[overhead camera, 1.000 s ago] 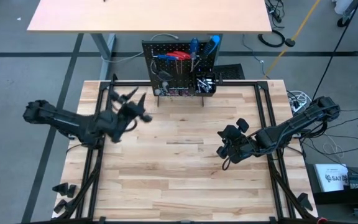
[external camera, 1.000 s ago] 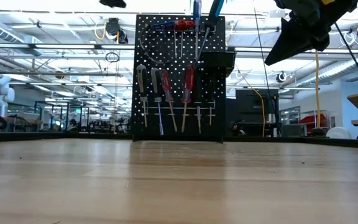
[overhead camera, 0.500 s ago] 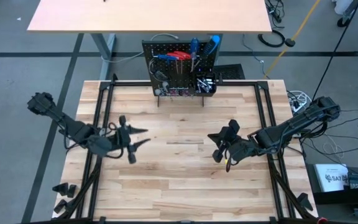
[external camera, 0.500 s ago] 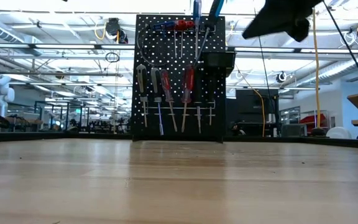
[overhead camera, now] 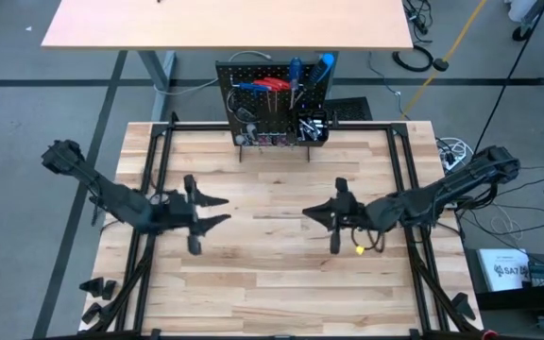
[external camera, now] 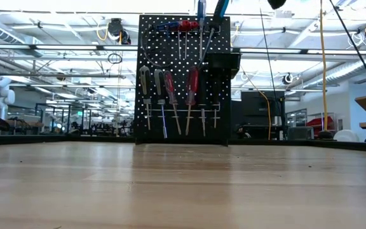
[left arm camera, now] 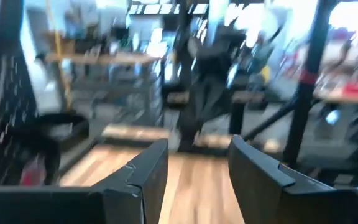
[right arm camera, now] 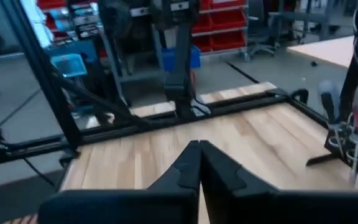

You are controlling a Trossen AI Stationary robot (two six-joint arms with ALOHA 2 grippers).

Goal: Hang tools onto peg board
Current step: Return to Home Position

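1. Checking the near half of the light wooden plank tabletop (overhead camera: pixel 272 293) comes first. Nothing is lying on it in the high or low view, so I judge that no tool is waiting there and both arms are free to go to rest.
2. Over the table's left-middle the left gripper (overhead camera: pixel 217 210) is hanging with its two dark fingers (left arm camera: pixel 145 177) partly open and nothing between them. It is carrying nothing, which is right for homing.
3. Opposite it, over the right-middle, the right gripper (overhead camera: pixel 310 212) is pointing back at the left one. Its fingers (right arm camera: pixel 188 163) are pressed together on nothing, and the two tips are facing each other but well apart.
4. Homing well, as I judge it, is calling for each arm to fold back toward its own side of the table — never forward or across — so that the facing tips are drawing apart rather than meeting. The motion should be slow and level, with the elbows kept off the dark frame rails.
5. At the far edge the upright black perforated peg board (external camera: pixel 218 95) is standing on the table, well clear of both grippers. Red-handled screwdrivers (external camera: pixel 192 86) are hanging on its hooks, blue-handled screwdrivers (external camera: pixel 220 7) are poking above its top, and the small black bin (external camera: pixel 222 61) is sitting at its right — nothing here should be brushed.
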